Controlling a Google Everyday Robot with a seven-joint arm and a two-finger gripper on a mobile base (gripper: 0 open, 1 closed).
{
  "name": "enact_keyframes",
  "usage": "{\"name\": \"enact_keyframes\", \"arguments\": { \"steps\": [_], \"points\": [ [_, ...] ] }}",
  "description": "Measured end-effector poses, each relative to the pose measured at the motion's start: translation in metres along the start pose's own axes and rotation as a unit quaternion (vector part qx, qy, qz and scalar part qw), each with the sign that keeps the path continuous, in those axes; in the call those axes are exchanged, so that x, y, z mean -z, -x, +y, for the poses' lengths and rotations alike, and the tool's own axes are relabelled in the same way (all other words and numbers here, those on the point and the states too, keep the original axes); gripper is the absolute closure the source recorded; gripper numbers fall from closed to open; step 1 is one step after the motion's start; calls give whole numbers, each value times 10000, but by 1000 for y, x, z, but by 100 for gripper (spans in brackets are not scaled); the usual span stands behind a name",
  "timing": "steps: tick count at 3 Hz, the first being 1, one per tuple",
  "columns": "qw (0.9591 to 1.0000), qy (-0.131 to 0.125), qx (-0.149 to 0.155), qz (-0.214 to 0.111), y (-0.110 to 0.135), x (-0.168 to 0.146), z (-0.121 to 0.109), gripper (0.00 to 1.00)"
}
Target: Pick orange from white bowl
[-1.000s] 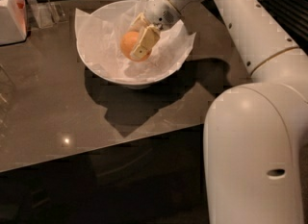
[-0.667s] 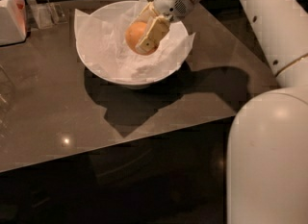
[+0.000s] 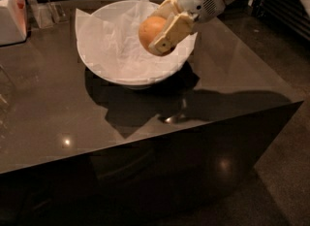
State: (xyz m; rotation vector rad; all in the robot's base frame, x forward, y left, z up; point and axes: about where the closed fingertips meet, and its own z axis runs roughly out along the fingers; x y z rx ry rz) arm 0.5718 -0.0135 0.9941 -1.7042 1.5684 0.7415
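The orange [image 3: 150, 30] is a small round fruit held between the cream fingers of my gripper [image 3: 162, 33]. The gripper is shut on it and holds it lifted above the right side of the white bowl [image 3: 111, 72]. The bowl is wide, lined with crumpled white paper [image 3: 109, 40], and stands at the back middle of the dark table [image 3: 72, 113]. My white arm reaches in from the upper right.
A white boxy appliance [image 3: 10, 19] stands at the back left of the table, with a clear container [image 3: 46, 14] beside it. The table's right edge [image 3: 271, 74] drops to a dark floor.
The gripper has risen with the orange, lifting it from inside the bowl to above its right rim. The arm has pulled back up and to the right.
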Motion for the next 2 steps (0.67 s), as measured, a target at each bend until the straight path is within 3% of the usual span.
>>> {"name": "enact_keyframes", "arguments": {
  "steps": [1, 2],
  "points": [
    [9995, -226, -174, -100, -6, 14, 19, 100],
    [9994, -238, -217, -85, -10, 15, 21, 100]
  ]
}}
